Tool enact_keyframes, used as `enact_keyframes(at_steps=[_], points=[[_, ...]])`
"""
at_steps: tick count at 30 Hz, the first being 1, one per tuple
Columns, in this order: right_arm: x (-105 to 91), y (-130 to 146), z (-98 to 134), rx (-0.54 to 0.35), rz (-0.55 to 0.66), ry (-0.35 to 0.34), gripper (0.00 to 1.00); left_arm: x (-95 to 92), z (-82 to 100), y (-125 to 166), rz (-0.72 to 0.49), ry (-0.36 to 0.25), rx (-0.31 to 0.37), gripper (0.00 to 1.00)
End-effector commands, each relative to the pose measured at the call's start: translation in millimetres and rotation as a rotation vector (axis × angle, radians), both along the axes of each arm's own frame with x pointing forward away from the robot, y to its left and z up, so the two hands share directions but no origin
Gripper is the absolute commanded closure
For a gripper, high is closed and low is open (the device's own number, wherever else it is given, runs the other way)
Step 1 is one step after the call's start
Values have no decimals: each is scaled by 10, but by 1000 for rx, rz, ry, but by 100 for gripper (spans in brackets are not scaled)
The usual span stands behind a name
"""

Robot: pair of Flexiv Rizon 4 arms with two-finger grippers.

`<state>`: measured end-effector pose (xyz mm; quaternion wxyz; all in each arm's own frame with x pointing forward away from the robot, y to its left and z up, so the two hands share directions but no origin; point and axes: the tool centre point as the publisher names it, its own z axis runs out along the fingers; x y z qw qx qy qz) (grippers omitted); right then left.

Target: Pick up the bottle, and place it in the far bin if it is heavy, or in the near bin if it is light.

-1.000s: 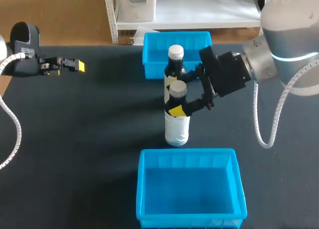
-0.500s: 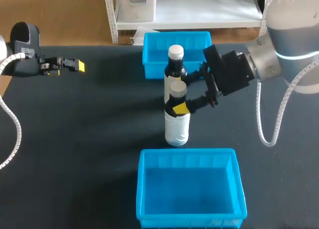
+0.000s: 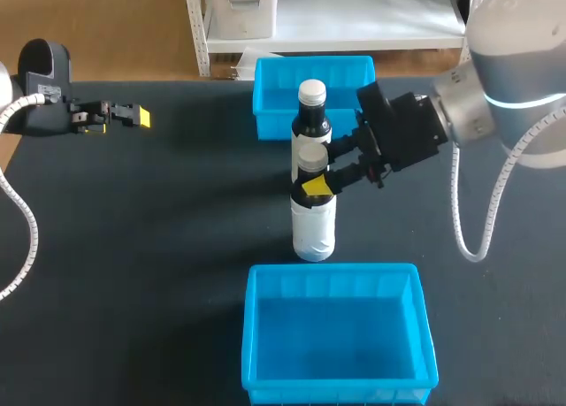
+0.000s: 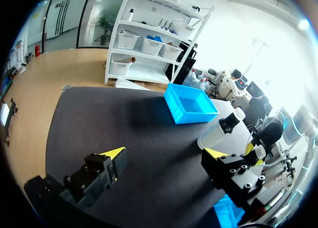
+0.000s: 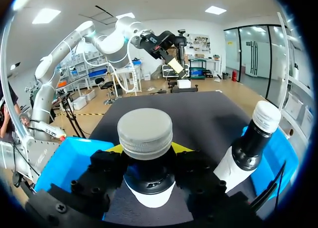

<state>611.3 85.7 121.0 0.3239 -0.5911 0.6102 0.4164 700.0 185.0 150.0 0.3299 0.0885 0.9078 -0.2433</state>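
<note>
Two dark bottles with white labels stand in the middle of the black table. The nearer one, the grey-capped bottle (image 3: 314, 225), has my right gripper (image 3: 320, 181) closed around its neck, a yellow tip against each side. In the right wrist view that bottle (image 5: 145, 133) fills the gap of the right gripper (image 5: 148, 149). The white-capped second bottle (image 3: 311, 114) (image 5: 251, 143) stands just behind it, in front of the far bin (image 3: 274, 79). The near bin (image 3: 252, 335) lies empty in front. My left gripper (image 3: 124, 116) (image 4: 165, 152) hangs open at the far left, holding nothing.
Both blue bins sit on the table's centre line, the far bin (image 4: 191, 105) at the back edge and the near one at the front. My right arm crosses above the table's right half.
My right gripper's fingers have drawn together from wide open onto the neck of the nearer bottle. Bottles, bins and left arm have not moved.
</note>
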Motion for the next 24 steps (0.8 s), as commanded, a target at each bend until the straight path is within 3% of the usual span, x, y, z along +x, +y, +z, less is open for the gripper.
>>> enact_keyframes(at_steps=[1, 11, 24], points=[[-22, -3, -10, 5, -6, -3, 100, 0, 0, 0, 0, 0, 0, 0], [6, -177, 229, 5, -67, -42, 100, 0, 0, 0, 0, 0, 0, 0], [119, -765, 490, -20, -200, -82, 100, 0, 0, 0, 0, 0, 0, 0]])
